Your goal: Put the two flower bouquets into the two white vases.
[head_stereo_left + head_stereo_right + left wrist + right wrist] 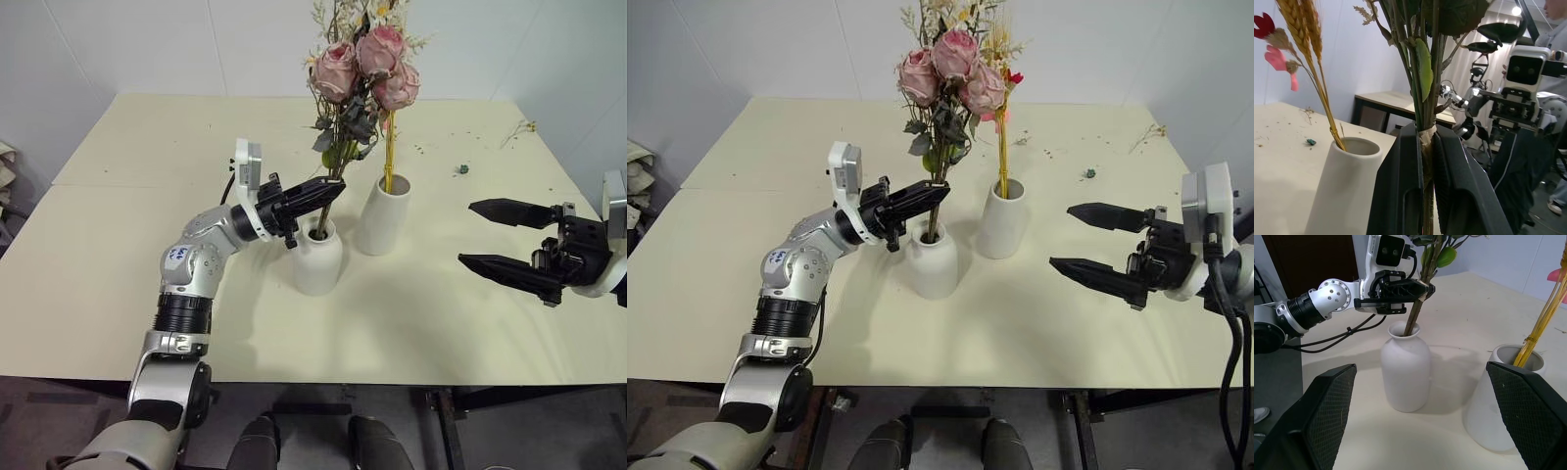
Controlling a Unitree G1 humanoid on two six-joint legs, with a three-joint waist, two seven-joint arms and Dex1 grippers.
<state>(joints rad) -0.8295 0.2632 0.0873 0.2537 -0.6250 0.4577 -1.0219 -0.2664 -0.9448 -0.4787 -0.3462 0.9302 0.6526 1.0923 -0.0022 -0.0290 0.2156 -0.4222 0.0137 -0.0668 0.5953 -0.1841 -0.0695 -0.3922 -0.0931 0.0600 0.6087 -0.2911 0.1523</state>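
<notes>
On the table (98, 245), the left claw (331, 192) clenches the rose bouquet (364, 69) by its tied stems, their ends down in the short vase (316, 257). Just beside it, the taller vase (384, 215) holds the wheat-stalk bouquet (1001, 108) — the right claw (490, 235) hangs well apart, released.

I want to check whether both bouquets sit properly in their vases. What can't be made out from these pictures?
- How deep the rose bouquet stems reach: hidden inside the short vase.
- Whether the left hand presses the stems or has begun to loosen: too fine to tell.
- Bouquet tops: cut off by the head views' upper edge.
- Wheat bouquet stem ends: hidden inside the tall vase.
</notes>
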